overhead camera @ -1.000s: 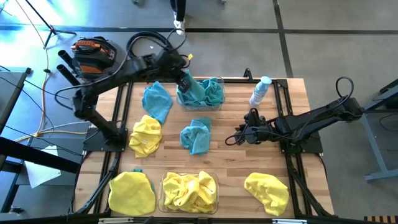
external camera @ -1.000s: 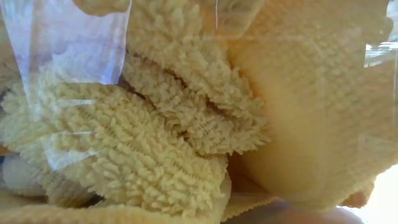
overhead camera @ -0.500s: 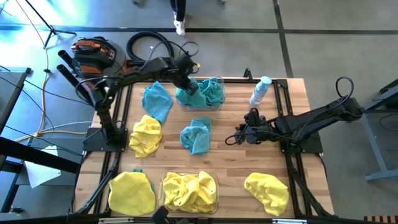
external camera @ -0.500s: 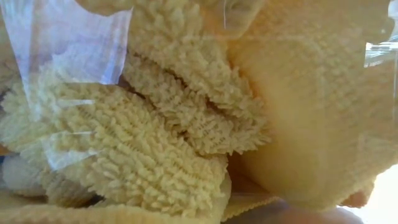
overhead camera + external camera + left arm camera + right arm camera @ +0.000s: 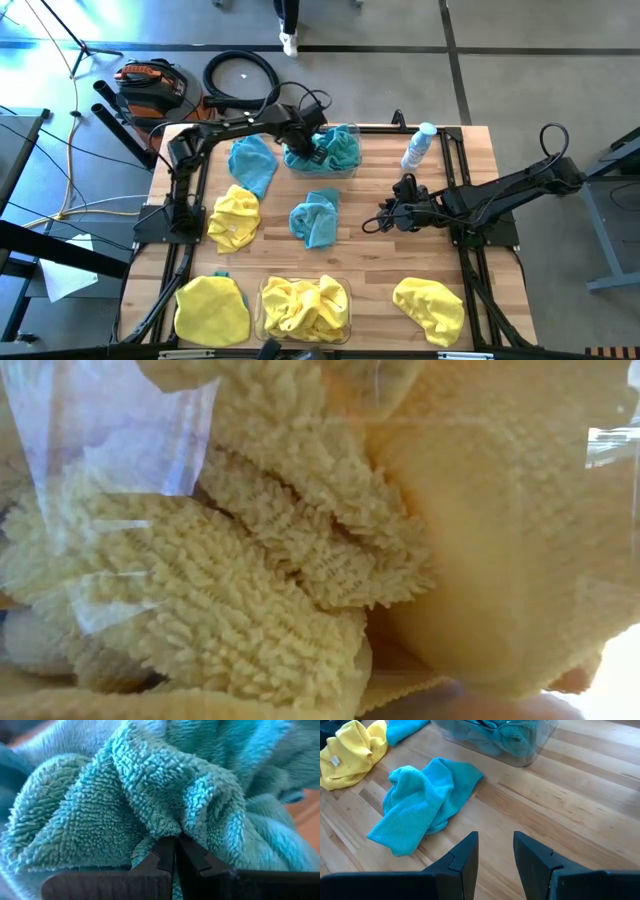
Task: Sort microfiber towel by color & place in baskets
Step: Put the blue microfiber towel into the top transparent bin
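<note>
Left wrist view shows my left gripper (image 5: 174, 851) pinched tight on a fold of teal towel (image 5: 165, 795), and from overhead it's down inside the far basket (image 5: 345, 168) — makes sense, that tub is the blue one. My right gripper (image 5: 495, 851) hangs mid-table with fingers parted and nothing in them, pointed at the loose teal towel (image 5: 422, 800) nearby (probably next). The near basket (image 5: 262, 290) already has the yellow pile (image 5: 303, 305) — other towels of both colours lie loose on the table.
</note>
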Robot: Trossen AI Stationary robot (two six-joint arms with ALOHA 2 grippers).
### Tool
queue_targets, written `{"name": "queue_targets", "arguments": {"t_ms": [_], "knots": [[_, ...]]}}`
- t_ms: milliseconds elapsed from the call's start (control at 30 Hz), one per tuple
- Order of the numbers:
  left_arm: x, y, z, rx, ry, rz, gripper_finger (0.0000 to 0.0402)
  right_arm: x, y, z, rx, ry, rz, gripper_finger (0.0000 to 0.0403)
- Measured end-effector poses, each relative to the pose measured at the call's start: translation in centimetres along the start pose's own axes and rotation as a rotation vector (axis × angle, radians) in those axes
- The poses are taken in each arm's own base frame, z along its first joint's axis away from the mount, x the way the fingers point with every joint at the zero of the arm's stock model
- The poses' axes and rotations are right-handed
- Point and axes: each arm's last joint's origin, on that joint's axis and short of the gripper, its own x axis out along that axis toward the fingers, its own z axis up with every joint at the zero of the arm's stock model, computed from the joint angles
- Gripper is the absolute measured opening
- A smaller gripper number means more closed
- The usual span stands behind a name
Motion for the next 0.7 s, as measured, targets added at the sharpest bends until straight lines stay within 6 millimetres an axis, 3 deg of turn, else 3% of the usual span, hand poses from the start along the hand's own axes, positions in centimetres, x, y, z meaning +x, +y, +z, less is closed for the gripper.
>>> {"name": "queue_targets", "arguments": {"t_ms": [367, 700], "knots": [[4.3, 0.0, -0.2, -0.103, 0.083, 0.056, 0.0010, 0.0, -0.1, -0.1, -0.009, 0.006, -0.011, 0.0117], [4.8, -0.3, -0.2, -0.105, 0.071, 0.060, 0.0048, 0.0, -0.1, -0.1, -0.009, 0.006, -0.010, 0.0117]]}}
